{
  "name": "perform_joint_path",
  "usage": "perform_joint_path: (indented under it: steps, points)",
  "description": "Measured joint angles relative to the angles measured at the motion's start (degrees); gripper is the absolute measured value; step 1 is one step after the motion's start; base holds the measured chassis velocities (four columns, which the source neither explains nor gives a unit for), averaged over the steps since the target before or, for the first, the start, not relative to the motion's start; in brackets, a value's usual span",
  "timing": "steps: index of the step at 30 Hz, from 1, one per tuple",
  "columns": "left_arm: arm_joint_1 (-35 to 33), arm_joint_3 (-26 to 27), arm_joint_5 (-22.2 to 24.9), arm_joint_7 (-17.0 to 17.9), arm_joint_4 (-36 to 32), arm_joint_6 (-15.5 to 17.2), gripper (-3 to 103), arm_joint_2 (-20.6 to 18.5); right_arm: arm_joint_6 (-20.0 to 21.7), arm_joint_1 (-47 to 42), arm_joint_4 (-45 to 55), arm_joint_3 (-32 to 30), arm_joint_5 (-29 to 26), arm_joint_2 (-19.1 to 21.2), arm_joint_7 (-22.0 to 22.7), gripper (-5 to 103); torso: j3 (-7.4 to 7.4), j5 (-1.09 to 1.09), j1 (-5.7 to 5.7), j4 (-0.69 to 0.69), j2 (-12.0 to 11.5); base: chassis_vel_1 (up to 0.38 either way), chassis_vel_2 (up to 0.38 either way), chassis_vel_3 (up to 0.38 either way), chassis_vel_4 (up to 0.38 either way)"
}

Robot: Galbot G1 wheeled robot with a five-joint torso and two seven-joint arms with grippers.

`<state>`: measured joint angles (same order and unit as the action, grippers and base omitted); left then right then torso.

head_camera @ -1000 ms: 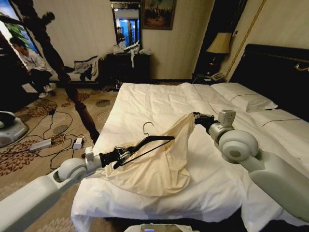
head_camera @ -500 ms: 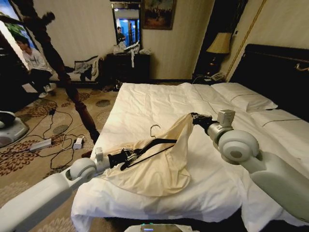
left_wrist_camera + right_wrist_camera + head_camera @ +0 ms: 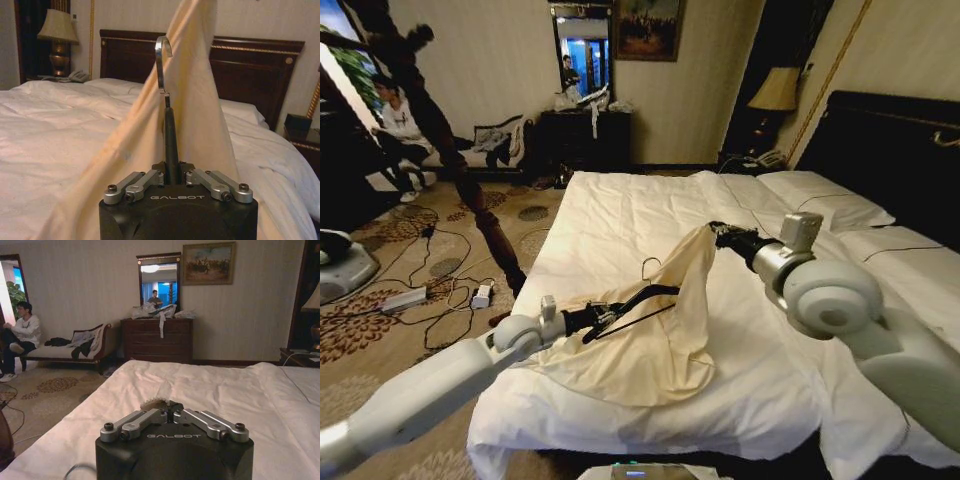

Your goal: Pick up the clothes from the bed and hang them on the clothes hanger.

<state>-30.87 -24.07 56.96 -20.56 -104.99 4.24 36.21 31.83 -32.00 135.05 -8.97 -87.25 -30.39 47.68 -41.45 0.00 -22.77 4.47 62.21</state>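
The cream clothes (image 3: pixel 642 350) lie on the bed (image 3: pixel 620 205), with one edge pulled up into a peak. My right gripper (image 3: pixel 717 235) is shut on that raised edge; a pinch of cream cloth (image 3: pixel 156 402) shows between its fingers. My left gripper (image 3: pixel 603 316) is shut on one arm of the black clothes hanger (image 3: pixel 648 296). The hanger lies against the lifted fabric, its pale wire hook (image 3: pixel 650 265) pointing up. In the left wrist view the hanger (image 3: pixel 170 145) runs straight out from the shut jaws, and the shirt (image 3: pixel 200 105) hangs just behind it.
White pillows (image 3: pixel 825 205) and the black headboard (image 3: pixel 890 150) are at the right. A tall dark coat stand (image 3: pixel 440 130) rises beside the bed's left edge. Cables and a power strip (image 3: pixel 405 298) lie on the carpet. A dresser (image 3: pixel 585 135) stands at the far wall.
My left arm has carried the hanger to the right, closer against the lifted shirt. My right gripper has raised the shirt's edge a little and pulled it slightly left.
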Motion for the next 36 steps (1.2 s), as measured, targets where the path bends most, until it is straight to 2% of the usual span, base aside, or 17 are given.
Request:
perform_joint_path:
  steps: [5,9,22,27,36]
  points:
    - [1.3,-0.2,2.2,2.2,-0.2,0.2,13,2.2,0.1,-4.0,0.0,0.1,2.3,-0.7,-0.2,0,0.0,0.01,-0.01,0.0,0.0,0.0,0.0,0.0,0.0]
    - [1.1,-0.1,4.1,2.8,-1.8,0.6,13,2.4,0.3,-5.1,-0.7,0.5,2.7,-1.8,-0.2,0,0.0,0.01,0.0,0.0,0.0,0.0,0.0,0.0,0.0]
    - [3.2,-2.0,4.8,4.5,-2.4,0.8,13,3.3,0.8,-3.1,0.9,2.4,-0.9,-3.8,-0.3,0,0.0,0.0,0.0,-0.02,0.0,0.0,0.0,0.0,0.0]
    - [5.1,-2.2,6.3,6.2,-1.3,0.8,13,5.1,1.2,-5.8,3.9,2.3,-1.9,-3.4,-0.7,0,0.0,0.0,0.0,0.0,0.0,0.0,0.0,0.0,0.0]
    - [5.0,-1.8,7.0,6.8,-1.8,0.7,13,5.4,2.0,-9.8,3.7,3.2,-0.7,-4.3,-2.1,0,0.0,0.0,0.0,0.0,0.0,0.0,0.0,0.0,0.0]
